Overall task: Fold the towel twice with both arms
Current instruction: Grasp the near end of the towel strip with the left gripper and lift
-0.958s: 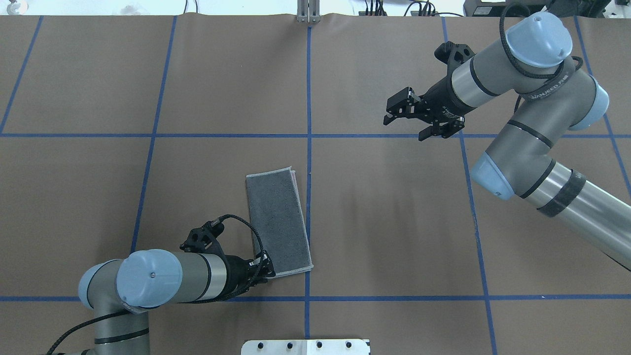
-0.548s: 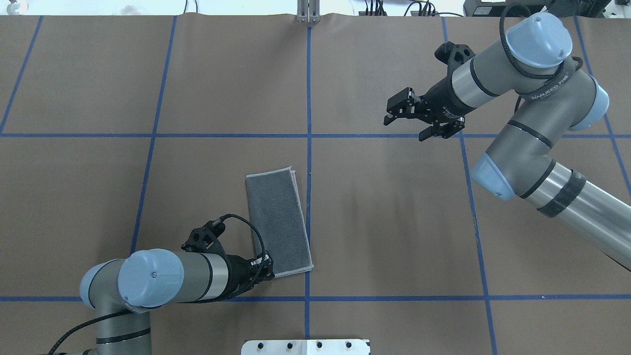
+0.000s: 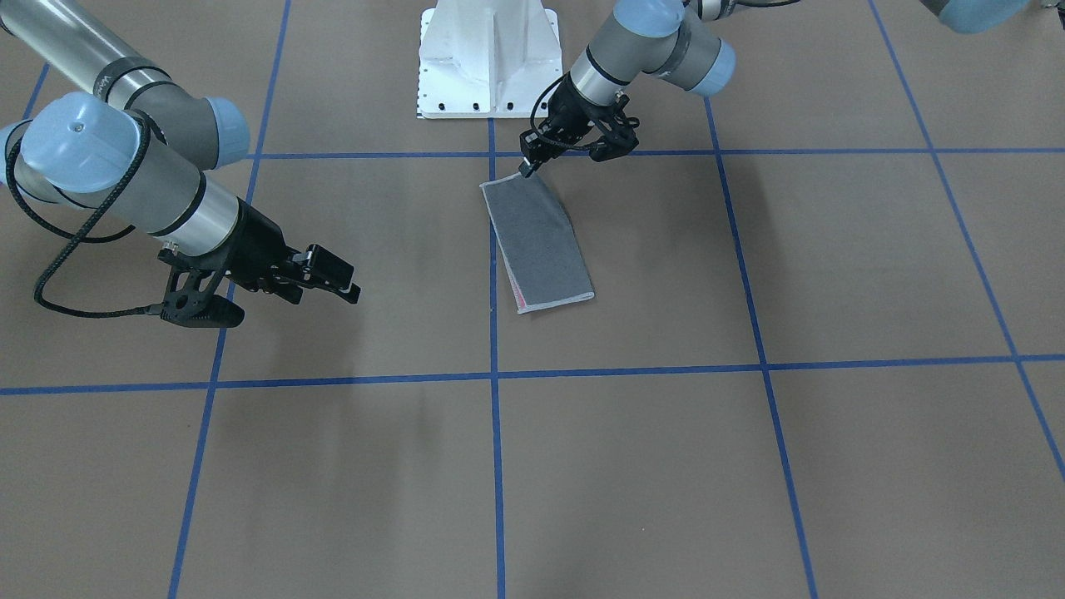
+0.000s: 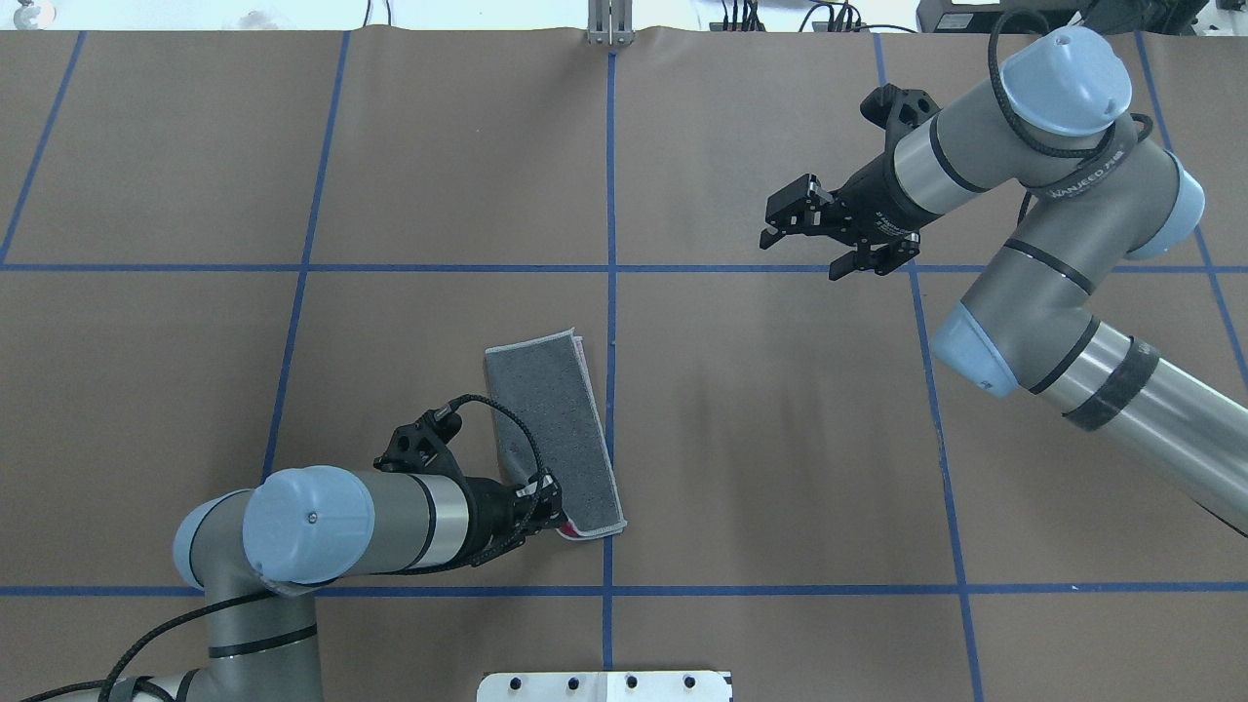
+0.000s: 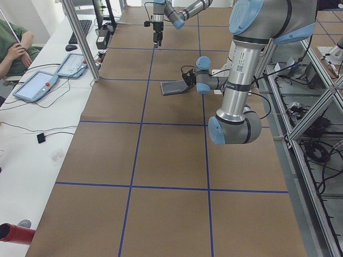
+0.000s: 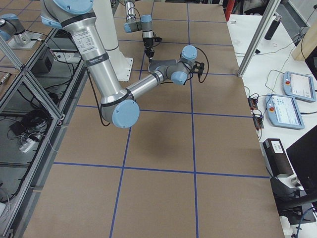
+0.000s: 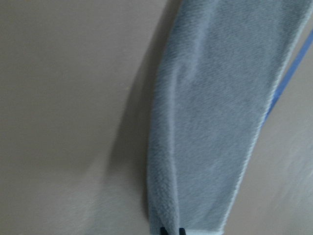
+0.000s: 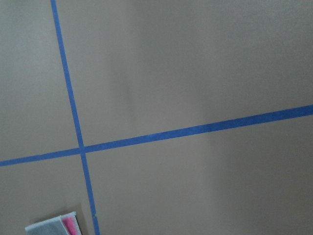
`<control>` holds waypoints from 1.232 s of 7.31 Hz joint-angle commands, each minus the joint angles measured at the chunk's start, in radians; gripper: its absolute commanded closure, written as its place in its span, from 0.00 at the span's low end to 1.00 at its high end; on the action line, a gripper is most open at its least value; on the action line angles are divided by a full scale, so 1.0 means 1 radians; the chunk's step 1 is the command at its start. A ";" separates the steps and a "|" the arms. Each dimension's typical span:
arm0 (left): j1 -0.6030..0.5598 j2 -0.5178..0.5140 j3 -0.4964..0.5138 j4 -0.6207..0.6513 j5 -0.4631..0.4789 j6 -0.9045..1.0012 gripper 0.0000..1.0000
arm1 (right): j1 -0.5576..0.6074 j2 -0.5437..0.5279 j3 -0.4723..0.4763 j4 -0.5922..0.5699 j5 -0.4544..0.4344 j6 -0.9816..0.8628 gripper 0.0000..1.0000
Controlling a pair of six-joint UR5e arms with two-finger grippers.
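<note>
The towel [image 4: 553,429] lies folded into a long strip, dark grey face up, just left of the centre blue line. It also shows in the front view [image 3: 541,241] and the left wrist view [image 7: 215,122]. My left gripper [image 4: 548,505] is shut on the towel's near left corner and holds it slightly raised, so a pink edge [image 4: 568,529] shows beside it. Its fingertips [image 7: 171,230] sit at the hem. My right gripper [image 4: 799,255] is open and empty, hovering far to the right of the towel. The towel's far corner [image 8: 54,226] shows in the right wrist view.
The table is brown paper with a blue tape grid [image 4: 610,195]. The white bolted pedestal [image 3: 487,62] stands at the near edge behind the towel. A metal post [image 4: 609,24] stands at the far edge. Tablets and cables [image 5: 37,85] lie on the operators' bench.
My left gripper has moved right and slightly forward with the towel's near corner, lifting it so pink shows beneath. The right arm has not moved.
</note>
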 commanded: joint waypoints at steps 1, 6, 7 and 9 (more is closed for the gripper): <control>-0.082 -0.027 0.033 0.002 -0.003 -0.013 1.00 | -0.001 -0.001 -0.002 0.000 0.000 -0.002 0.01; -0.216 -0.047 0.158 -0.039 -0.010 -0.058 1.00 | -0.004 0.008 -0.026 0.000 -0.015 -0.005 0.01; -0.214 -0.049 0.159 -0.074 -0.009 -0.091 1.00 | -0.004 0.014 -0.040 0.000 -0.015 -0.007 0.01; -0.213 -0.058 0.158 -0.099 -0.009 -0.095 1.00 | -0.004 0.018 -0.045 0.000 -0.021 -0.008 0.01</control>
